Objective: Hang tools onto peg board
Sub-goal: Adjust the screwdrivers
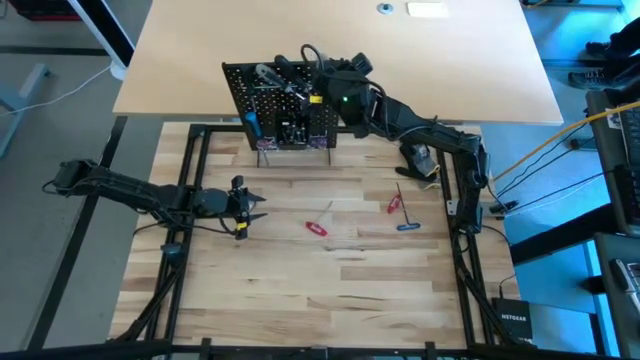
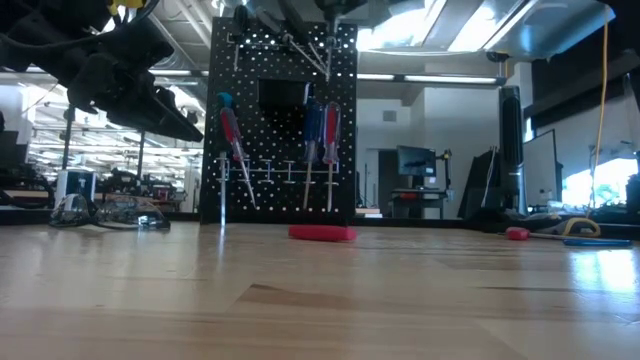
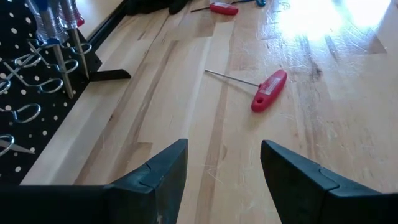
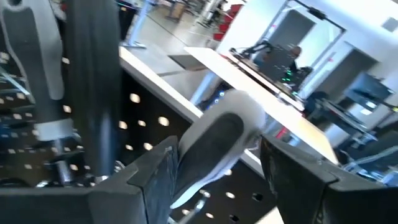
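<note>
- Black perforated steel: the peg board stands upright on thin wire feet at the far edge of the butcher-block table. Several screwdrivers already hang on it, blue and red handles up, shafts down.
- Right gripper is up at the board's top edge, fingers parted. In its wrist view a pale, rounded grey handle sits between the two fingers; whether they actually pinch it I cannot tell, as contact is not clear.
- Left gripper hovers low over the table, well short of the board, partly open and empty; bare wood shows between its fingers.
- Ahead of the left gripper, near but not touching: a red T-handle key, lying flat with its thin silver shaft pointing back toward the board.
- Farther beyond, toward the right arm's base: a second red-handled key just beside a blue-handled one.
- Handling judgement: these keys look light and stiff. The plastic handles are the thickest part and the sensible place to grip. The wire-thin shafts lie flush on the wood, would likely slip from the pads, and give little to catch.
- A handle lying flat may skate on the smooth wood when nudged, so closing squarely across its width seems safest.
- The board looks light on its feet; a push while hooking a tool could tip or shift it.
</note>
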Available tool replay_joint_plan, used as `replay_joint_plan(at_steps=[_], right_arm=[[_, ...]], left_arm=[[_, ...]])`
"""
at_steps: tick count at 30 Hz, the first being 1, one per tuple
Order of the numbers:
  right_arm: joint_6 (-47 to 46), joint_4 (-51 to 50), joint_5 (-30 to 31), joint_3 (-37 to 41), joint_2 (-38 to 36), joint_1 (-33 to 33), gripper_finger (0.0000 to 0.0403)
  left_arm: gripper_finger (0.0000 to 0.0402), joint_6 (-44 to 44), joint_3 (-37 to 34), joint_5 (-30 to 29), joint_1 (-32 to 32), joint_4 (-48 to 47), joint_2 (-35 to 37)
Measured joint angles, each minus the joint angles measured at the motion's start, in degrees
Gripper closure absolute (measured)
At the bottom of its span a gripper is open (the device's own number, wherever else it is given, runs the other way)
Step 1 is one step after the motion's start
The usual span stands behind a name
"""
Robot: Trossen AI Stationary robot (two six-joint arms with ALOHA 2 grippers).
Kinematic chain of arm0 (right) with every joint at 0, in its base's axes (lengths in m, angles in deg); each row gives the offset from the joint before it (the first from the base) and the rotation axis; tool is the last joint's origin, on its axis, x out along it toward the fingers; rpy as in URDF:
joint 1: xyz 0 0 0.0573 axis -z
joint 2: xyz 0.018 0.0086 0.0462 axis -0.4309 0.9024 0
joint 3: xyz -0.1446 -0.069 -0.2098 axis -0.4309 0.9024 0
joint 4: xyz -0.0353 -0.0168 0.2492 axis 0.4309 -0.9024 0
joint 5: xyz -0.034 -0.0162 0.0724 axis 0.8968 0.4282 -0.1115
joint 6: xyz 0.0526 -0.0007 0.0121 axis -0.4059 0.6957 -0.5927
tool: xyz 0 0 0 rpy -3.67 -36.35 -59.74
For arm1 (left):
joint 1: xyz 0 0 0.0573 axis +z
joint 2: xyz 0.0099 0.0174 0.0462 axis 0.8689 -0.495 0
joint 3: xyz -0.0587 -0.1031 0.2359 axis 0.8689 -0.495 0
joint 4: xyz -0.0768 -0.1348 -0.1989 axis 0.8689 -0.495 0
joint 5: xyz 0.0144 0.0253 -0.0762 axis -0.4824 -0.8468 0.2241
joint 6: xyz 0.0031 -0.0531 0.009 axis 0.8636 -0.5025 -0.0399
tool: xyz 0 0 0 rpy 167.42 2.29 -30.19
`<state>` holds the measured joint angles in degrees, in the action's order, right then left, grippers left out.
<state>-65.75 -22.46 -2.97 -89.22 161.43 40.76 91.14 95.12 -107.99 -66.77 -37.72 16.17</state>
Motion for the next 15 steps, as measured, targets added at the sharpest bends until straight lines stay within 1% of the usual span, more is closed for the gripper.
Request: replay_joint_plan(at_steps=[3,15], right_arm=[[0.0,-0.14,1.49,0.0,-0.03,0.0,0.0178],[2.91,0.29,1.51,-0.02,-0.18,-3.11,0.0178]], left_arm=[[0.0208,0.0,0.0,0.0,0.0,-0.02,0.0],[0.0208,0.0,0.0,0.0,0.0,-0.09,0.0]])
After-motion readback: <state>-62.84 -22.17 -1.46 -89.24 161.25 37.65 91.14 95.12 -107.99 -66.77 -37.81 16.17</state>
